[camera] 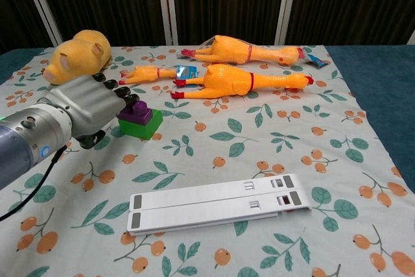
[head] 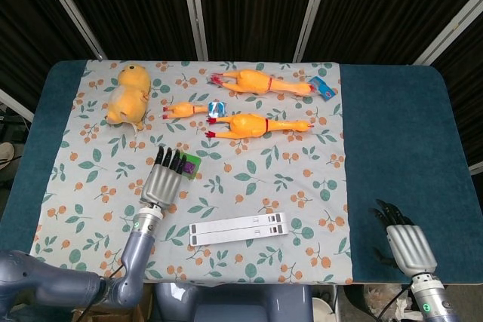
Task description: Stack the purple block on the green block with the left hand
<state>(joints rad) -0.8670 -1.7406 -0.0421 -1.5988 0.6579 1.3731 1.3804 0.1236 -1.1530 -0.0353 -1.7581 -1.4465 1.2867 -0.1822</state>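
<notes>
Your table (head: 407,148) fills the middle of the head view, its blue top bare along the right; the floral cloth (head: 302,186) covers the left and centre of it. Left of centre, your left hand (head: 163,182) lies over the cloth with its dark fingertips (head: 172,160) reaching up to the blocks; in the chest view that hand (camera: 91,109) sits at the left, fingers bent in front of the blocks' left side, and you cannot tell whether they touch or hold anything. At the lower right of the head view your right hand (head: 407,246) hovers over the blue top, fingers loosely apart, holding nothing. The white strip (camera: 217,202) lies low in the centre of the chest view; the plush duck (head: 128,96) sits at the upper left; 2 large rubber chickens (head: 260,83) lie across the upper middle, with 1 small chicken (head: 185,109) to their left. The green block (camera: 144,124) stands on the cloth just right of your left fingertips; the purple block (camera: 136,112) sits on top of it.
</notes>
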